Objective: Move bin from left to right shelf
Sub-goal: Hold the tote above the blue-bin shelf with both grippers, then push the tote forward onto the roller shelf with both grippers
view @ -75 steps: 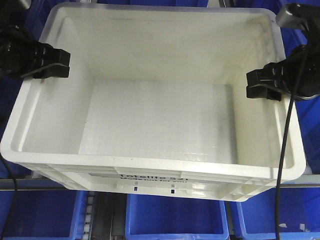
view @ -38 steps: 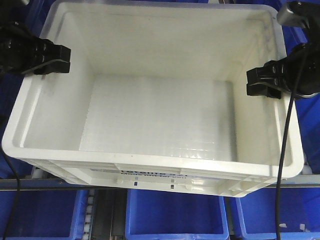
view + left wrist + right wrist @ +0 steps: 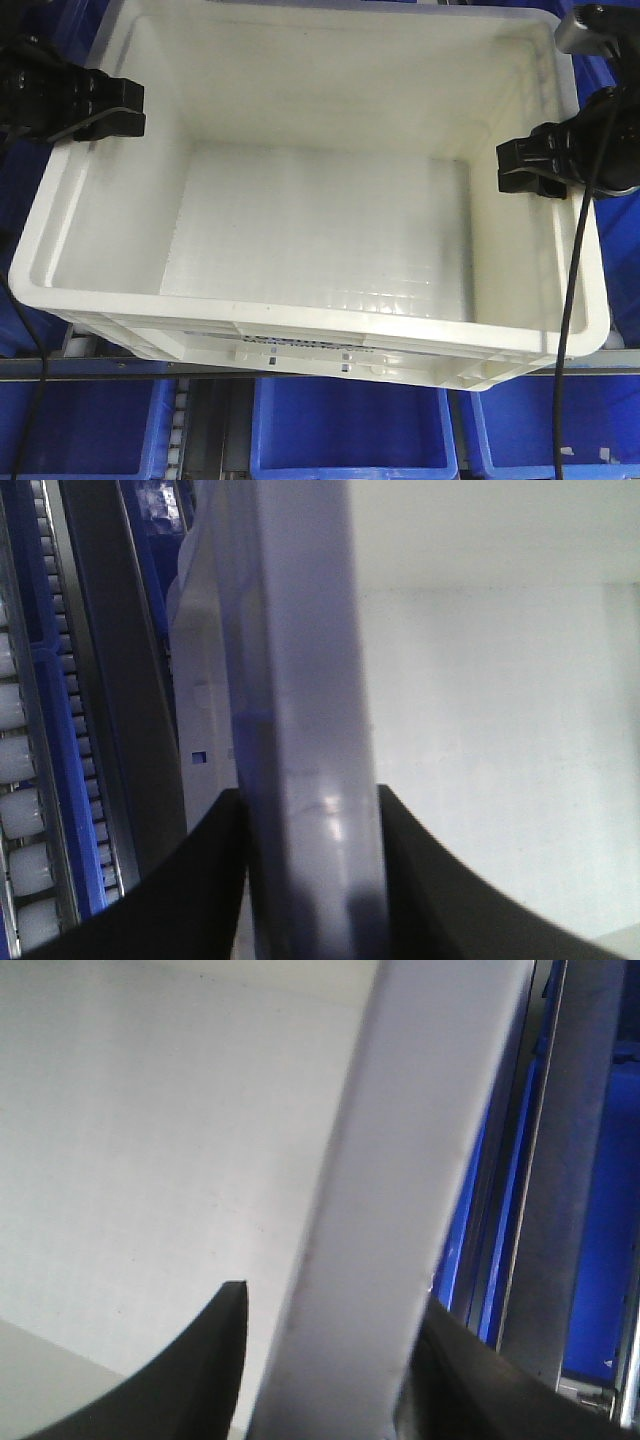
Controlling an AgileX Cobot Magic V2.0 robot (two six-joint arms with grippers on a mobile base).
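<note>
Bin (image 3: 330, 90) above other bins (image 3: 350, 440)

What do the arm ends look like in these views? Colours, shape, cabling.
Both matte black. The left gripper and right gripper are blocky, layered bodies; wrist views show plain black fingers with curved edges. A thin black cable hangs from each. A grey housing sits above the right one. No markings visible.

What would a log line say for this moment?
left gripper: shut on bin wall | right gripper: shut on bin wall | bin: empty
</note>
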